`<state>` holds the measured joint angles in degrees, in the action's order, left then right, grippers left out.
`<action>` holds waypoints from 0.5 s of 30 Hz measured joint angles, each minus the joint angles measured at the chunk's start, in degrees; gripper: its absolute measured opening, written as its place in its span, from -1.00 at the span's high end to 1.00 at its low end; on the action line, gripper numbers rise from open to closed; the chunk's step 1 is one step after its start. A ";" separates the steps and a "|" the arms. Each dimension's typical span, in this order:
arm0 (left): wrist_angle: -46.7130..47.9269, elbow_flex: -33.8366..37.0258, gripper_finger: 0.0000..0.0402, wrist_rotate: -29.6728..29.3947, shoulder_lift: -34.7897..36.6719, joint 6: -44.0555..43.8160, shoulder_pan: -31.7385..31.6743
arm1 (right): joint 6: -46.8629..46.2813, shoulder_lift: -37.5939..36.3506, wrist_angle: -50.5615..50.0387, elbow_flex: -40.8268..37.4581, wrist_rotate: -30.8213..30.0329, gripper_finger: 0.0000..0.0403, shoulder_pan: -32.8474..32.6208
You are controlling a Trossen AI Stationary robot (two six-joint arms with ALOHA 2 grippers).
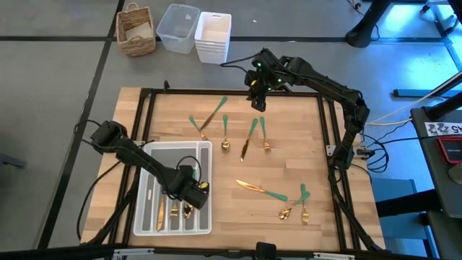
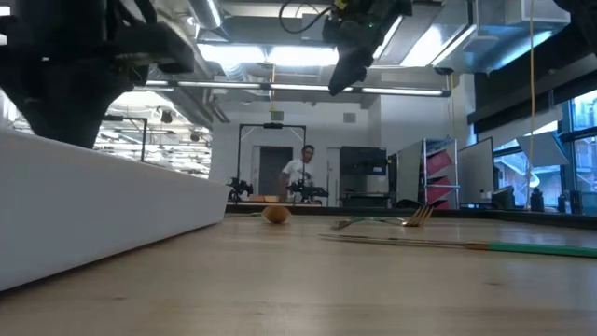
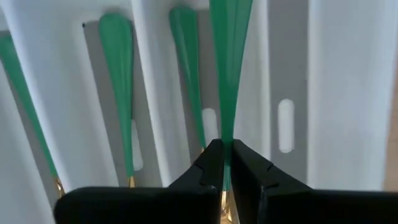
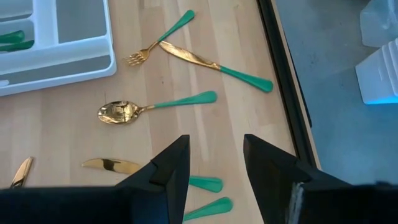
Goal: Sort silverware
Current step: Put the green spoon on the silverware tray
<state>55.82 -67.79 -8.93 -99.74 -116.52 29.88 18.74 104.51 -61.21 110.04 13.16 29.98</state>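
Left gripper [image 1: 193,193] positioned over the white tray [image 1: 203,149], fingers [image 3: 208,167] pinched on the slim green handle of one piece of silverware [image 3: 228,68]; handle running forward from between the fingertips, gold end just showing beneath them. Type of piece not discernible. Beside the held piece, three more green handles lying in the tray's long compartments, one per slot as far as visible, gold heads toward the gripper.

Right gripper [image 1: 258,92] raised above the far edge of the table [image 1: 289,209], fingers [image 4: 174,165] partly open, nothing between them. Ahead of it on the bare wood: a spoon [image 4: 155,107], and beyond that a fork [image 4: 158,39] and a knife [image 4: 214,65] lying close together, heads nearly meeting. Just below and beside the fingers, a second knife [image 4: 112,165] with its handle passing under the fingertip, plus another green handle end alongside.

Further loose group of silverware [image 1: 285,198] noted at the near right of the table, well apart from both grippers: knife, spoon and fork, handles converging.

Background of low view: a person [image 2: 297,173] standing far back in the room.
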 joint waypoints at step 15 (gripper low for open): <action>-1.23 0.04 0.92 3.08 -1.21 -1.51 -0.69 | 0.00 0.00 -0.37 0.00 0.01 0.24 0.00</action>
<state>54.59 -67.75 -5.85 -100.95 -118.03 29.19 18.74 104.51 -61.58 110.04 13.17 29.98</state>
